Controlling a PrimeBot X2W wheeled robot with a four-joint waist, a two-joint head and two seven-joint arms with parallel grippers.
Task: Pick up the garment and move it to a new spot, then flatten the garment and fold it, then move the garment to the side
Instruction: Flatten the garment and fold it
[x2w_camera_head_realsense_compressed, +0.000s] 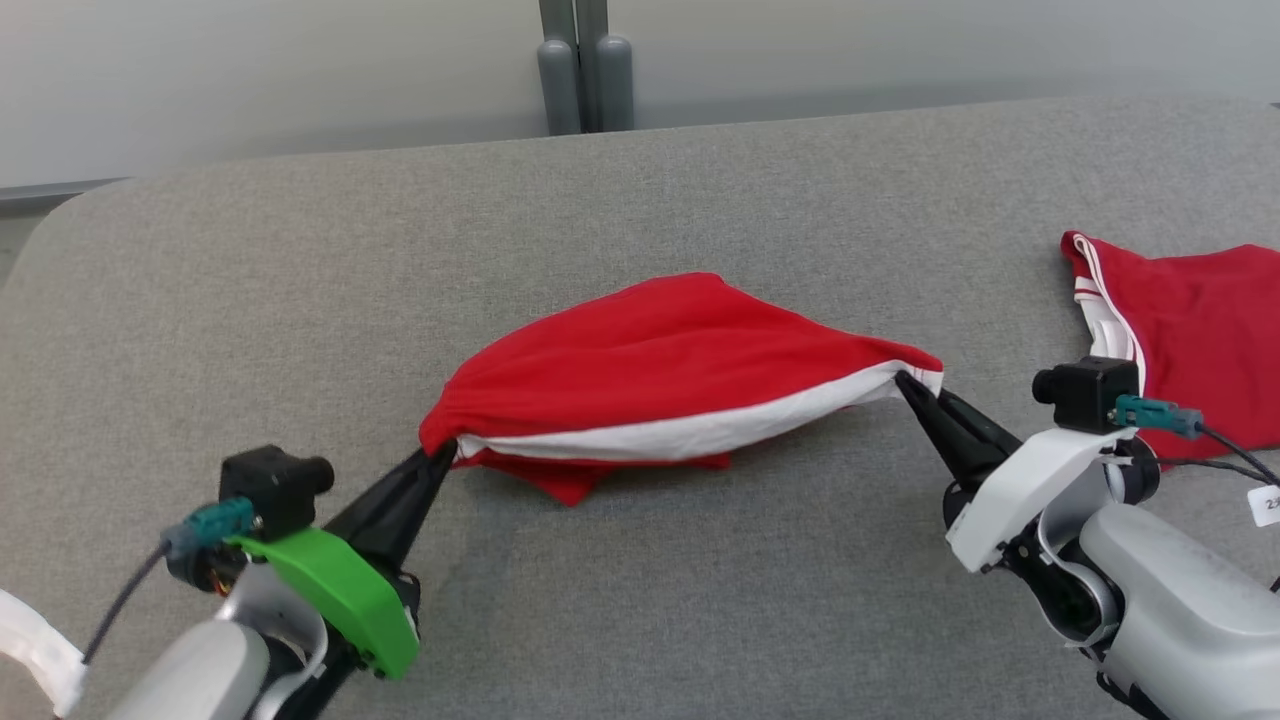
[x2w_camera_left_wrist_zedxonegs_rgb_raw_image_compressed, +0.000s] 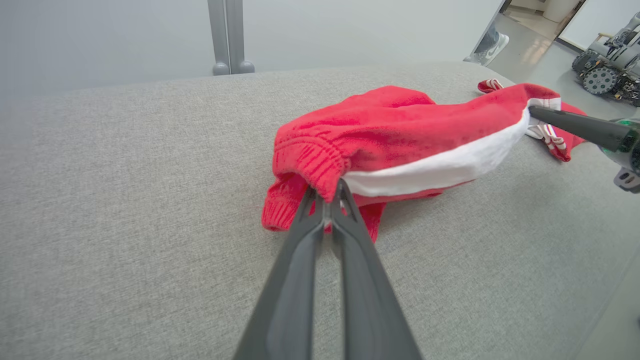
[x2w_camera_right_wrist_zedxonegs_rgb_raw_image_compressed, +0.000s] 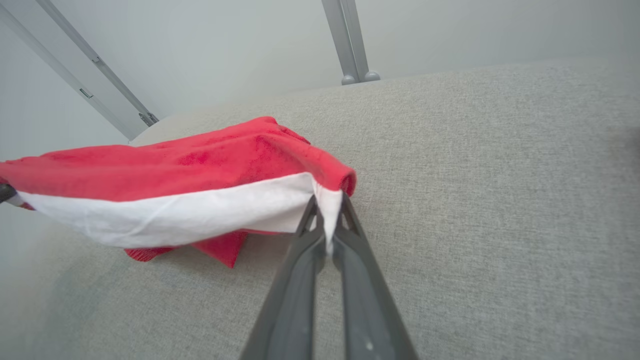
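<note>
L gripper (x2w_camera_head_realsense_compressed: 445, 452) & R gripper (x2w_camera_head_realsense_compressed: 903, 380) each clamped on one end of red/white garment (x2w_camera_head_realsense_compressed: 650, 350); R-arm tag (x2w_camera_head_realsense_compressed: 1266, 505) illegible.

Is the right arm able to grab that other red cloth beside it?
Probably not yet: the other cloth lies close, path clear, but the right arm's jaws are shut on the garment.

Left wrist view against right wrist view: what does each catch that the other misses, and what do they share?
Left wrist view's own: a second red garment lying beyond, a person's shoe and a wheeled machine on the floor. Right wrist view's own: slanted wall rails. Shared: the red garment with a white stripe, pinched by the left gripper in one and the right gripper in the other, the grey fabric surface and the upright post.
</note>
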